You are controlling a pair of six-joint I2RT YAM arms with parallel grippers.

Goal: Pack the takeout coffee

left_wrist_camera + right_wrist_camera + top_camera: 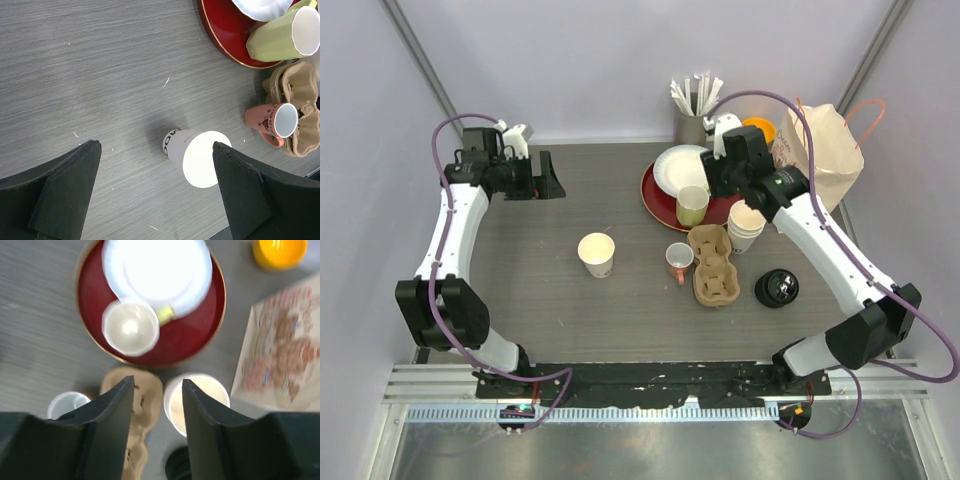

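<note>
Standing below right end effector (157, 385): paper cup (212, 390)

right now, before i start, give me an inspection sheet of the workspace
surface: grey wood-grain table, small specks
job's things: unlidded paper cup standing alone; cup stack beside cardboard carrier; black lid loose on table
clutter: pink-handled mug, green mug on red plate, paper bag
grippers: left gripper open, empty; right gripper partly open, closing, empty
cables: purple cables looped along both arms
surroundings: pale enclosure walls; white plates, orange bowl, holder of white sticks also seen
</note>
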